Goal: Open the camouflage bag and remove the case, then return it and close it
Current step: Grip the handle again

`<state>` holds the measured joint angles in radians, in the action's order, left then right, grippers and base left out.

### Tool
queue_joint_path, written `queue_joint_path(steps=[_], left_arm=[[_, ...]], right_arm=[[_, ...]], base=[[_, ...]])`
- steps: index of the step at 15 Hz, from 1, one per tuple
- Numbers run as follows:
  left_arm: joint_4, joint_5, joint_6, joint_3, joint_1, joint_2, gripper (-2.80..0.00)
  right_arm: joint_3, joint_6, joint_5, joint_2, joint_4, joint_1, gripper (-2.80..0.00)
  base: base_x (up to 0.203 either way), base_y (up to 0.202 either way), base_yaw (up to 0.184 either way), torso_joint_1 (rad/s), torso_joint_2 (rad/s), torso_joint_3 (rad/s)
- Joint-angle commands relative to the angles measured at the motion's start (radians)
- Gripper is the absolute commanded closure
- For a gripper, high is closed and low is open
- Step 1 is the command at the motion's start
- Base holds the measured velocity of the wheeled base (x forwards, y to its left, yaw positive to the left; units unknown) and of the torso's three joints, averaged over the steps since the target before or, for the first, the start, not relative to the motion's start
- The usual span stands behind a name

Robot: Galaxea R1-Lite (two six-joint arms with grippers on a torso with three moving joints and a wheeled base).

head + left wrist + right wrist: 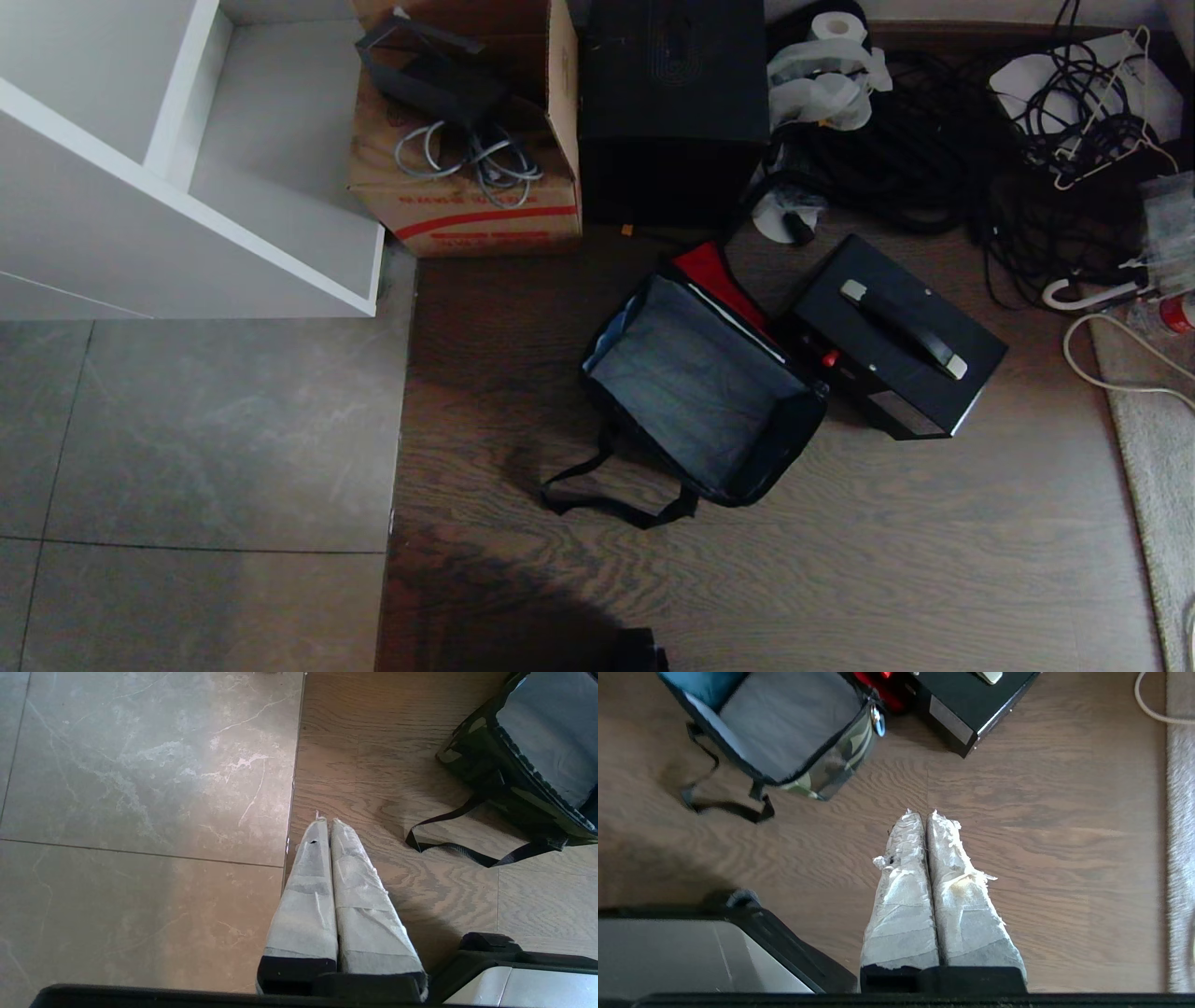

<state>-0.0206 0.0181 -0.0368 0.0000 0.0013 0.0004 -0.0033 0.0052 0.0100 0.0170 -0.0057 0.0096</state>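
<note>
Camouflage bag (784, 732) sits unzipped on the wood floor ahead of the right pincer (924, 816), grey lining bare, ready to take the case (971, 704) resting beside it; both pincers, left (325, 822) included, are closed, gripping nothing

The head camera is looking steeply down from high up, taking in the bag (695, 392), the case (892, 336) and the floor (840, 560). Each wrist camera is looking down along its own fingers from lower, seemingly nearer the floor. The left one is sharing the bag's (523, 760) near side and the tiled floor with the head view; the right one is sharing the bag (784, 728) and the case's (966, 700) end.
</note>
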Motion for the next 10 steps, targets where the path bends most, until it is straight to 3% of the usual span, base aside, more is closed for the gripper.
queue_joint_path(steps=[1,10], left_arm=[[-0.001,0.000,-0.001,0.010,0.000,0.000,0.00],[-0.001,0.000,0.000,0.009,0.000,0.000,0.00]], right_arm=[[0.003,0.010,0.001,-0.015,-0.004,0.000,0.00],[0.003,0.010,0.000,-0.015,-0.004,0.000,0.00]], base=[[0.000,0.000,0.000,0.000,0.00,0.000],[0.000,0.000,0.000,0.000,0.00,0.000]])
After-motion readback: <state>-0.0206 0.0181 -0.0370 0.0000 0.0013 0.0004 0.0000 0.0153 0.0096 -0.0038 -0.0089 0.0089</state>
